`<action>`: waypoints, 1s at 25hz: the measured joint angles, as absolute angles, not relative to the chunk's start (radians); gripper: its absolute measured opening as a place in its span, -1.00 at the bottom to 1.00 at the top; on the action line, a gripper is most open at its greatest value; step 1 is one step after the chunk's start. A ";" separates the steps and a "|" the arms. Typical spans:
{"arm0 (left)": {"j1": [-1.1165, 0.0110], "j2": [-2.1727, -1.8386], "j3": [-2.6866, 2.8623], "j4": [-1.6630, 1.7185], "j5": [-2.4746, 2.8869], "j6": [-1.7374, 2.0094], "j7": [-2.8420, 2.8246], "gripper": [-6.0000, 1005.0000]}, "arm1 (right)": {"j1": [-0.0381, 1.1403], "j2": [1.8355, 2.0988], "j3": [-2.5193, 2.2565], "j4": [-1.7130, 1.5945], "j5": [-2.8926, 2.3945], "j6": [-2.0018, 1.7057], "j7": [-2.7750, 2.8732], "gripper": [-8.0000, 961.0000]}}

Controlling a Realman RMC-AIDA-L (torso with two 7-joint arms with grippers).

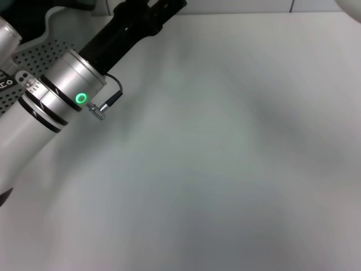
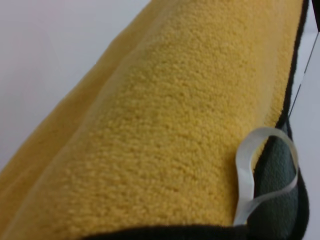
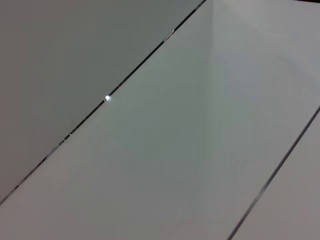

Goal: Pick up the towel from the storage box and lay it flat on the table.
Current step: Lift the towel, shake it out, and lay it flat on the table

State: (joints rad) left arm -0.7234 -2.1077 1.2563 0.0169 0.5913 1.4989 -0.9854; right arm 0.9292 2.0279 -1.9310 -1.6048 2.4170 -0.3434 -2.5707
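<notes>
The towel (image 2: 165, 115) fills the left wrist view at very close range: thick yellow pile with a black border and a white hanging loop (image 2: 250, 170). The head view shows only a dark part of it, at the far left corner. My left arm (image 1: 67, 96) reaches from the near left up toward the far left, over the perforated light grey storage box (image 1: 39, 53). Its black end (image 1: 144, 20) runs off the top edge, so the left gripper itself is not seen. The white table (image 1: 225, 158) spreads across the rest of the head view. My right gripper is out of view.
Only the box's rim and perforated wall show, at the far left corner. The right wrist view holds nothing but plain white surfaces crossed by thin dark seams (image 3: 107, 97).
</notes>
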 joint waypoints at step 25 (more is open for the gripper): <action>-0.721 -2.108 1.256 0.016 0.582 1.506 -0.990 0.50 | 0.902 2.028 -1.944 -1.615 2.419 -0.318 -2.571 -0.98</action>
